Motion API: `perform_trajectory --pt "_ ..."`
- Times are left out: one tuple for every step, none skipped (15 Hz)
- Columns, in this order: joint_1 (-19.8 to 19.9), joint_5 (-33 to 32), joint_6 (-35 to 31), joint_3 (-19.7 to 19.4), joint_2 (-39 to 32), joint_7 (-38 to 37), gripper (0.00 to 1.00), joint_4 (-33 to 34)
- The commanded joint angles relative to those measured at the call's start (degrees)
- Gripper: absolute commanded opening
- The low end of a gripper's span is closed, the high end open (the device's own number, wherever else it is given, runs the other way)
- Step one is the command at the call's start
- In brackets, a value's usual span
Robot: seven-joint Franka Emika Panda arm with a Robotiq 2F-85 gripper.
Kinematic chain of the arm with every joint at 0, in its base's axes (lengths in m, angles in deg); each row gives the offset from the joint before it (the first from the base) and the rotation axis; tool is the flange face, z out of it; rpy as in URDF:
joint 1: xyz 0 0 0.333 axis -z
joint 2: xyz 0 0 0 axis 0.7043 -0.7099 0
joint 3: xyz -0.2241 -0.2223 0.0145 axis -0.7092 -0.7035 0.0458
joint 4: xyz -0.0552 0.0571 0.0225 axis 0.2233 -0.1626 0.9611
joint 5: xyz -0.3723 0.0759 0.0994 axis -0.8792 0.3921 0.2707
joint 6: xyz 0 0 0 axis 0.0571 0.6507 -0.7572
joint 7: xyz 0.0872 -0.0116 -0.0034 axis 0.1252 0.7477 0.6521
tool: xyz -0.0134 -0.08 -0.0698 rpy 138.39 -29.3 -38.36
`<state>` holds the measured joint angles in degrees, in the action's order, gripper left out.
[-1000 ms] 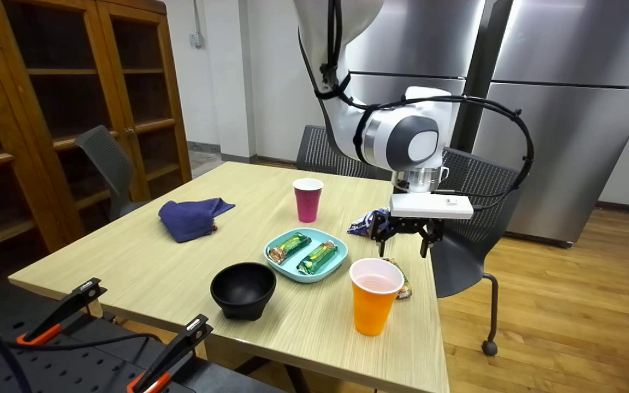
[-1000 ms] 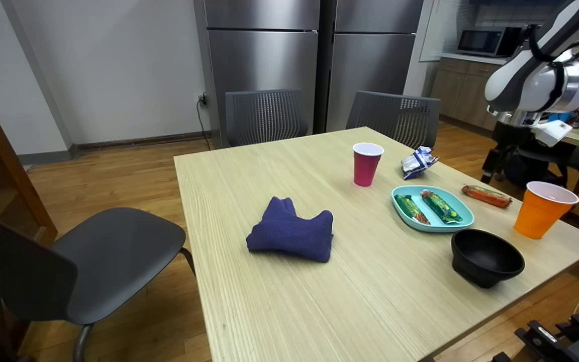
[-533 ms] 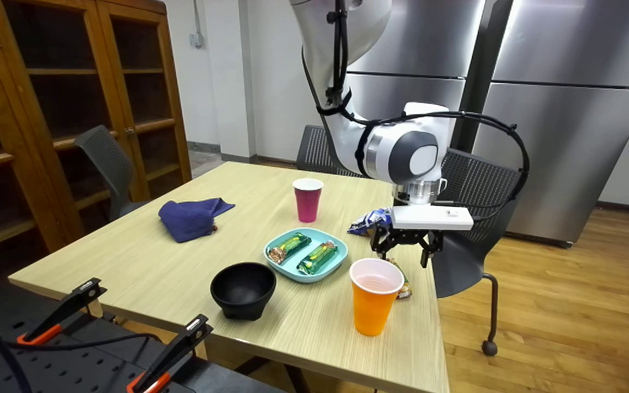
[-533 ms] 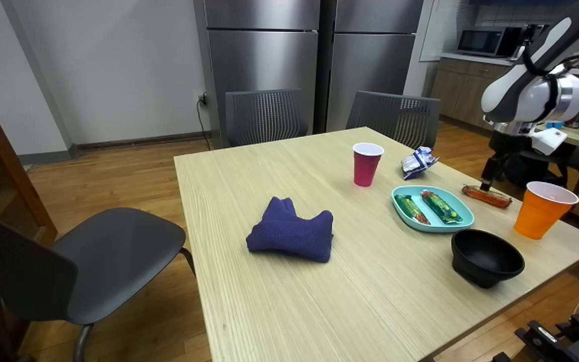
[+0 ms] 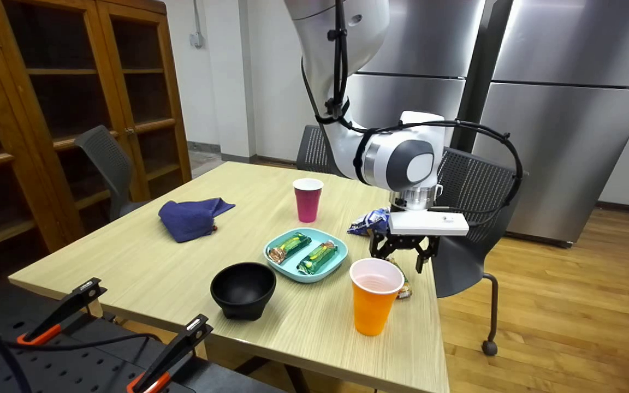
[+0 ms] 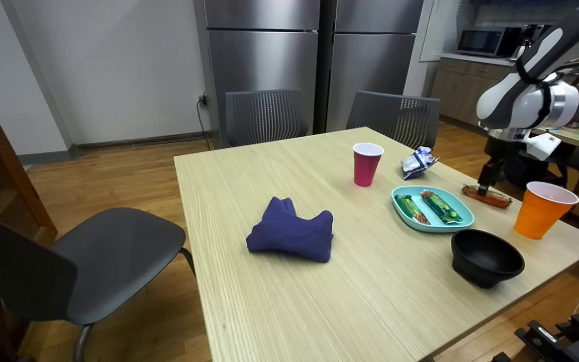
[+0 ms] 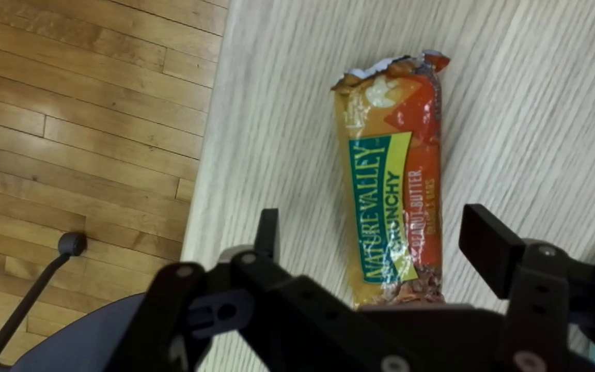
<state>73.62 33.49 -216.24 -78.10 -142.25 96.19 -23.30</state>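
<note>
A granola bar in an orange and green wrapper [image 7: 388, 170] lies flat on the table in the wrist view. My gripper [image 7: 372, 227] is open and empty, with one finger on each side of the bar, and both fingers stand apart from it. The bar's near end is hidden by the gripper body. In an exterior view the gripper [image 6: 483, 190] is low over the bar [image 6: 498, 200]. In an exterior view the gripper [image 5: 399, 262] is behind the orange cup [image 5: 373, 305], which hides most of the bar [image 5: 403, 290].
A turquoise plate [image 5: 306, 277] holds two green-wrapped bars [image 5: 317, 257]. A black bowl [image 5: 243, 292], a magenta cup [image 5: 308, 204], a blue-white packet [image 6: 417, 163] and a purple cloth [image 6: 292, 231] are on the table [image 6: 370, 281]. A chair [image 5: 459, 262] stands by the table edge.
My gripper has moved down toward the bar, with its fingers staying open. The objects on the table have not moved.
</note>
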Motion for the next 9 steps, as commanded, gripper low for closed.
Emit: perform_trajectory --pt "-0.11 -1.16 0.48 -0.15 -0.86 -0.32 0.58 2.12" --pt "-0.08 -1.12 0.55 -0.11 -0.86 -0.31 0.51 2.19" --pt "-0.04 -1.08 0.61 -0.07 -0.85 -0.28 0.42 2.25" --pt "0.07 -1.0 0.69 0.01 -0.85 -0.23 0.35 2.3" --pt "0.11 -0.95 0.72 0.03 -0.87 -0.24 0.27 2.34" --pt "0.18 -0.88 0.9 0.09 -0.93 -0.22 0.2 2.43" --pt "0.2 -0.85 0.9 0.11 -0.94 -0.24 0.15 2.54" --pt "0.22 -0.81 0.94 0.14 -0.97 -0.25 0.15 2.53" --pt "0.24 -0.74 0.99 0.19 -0.95 -0.29 0.15 2.47"
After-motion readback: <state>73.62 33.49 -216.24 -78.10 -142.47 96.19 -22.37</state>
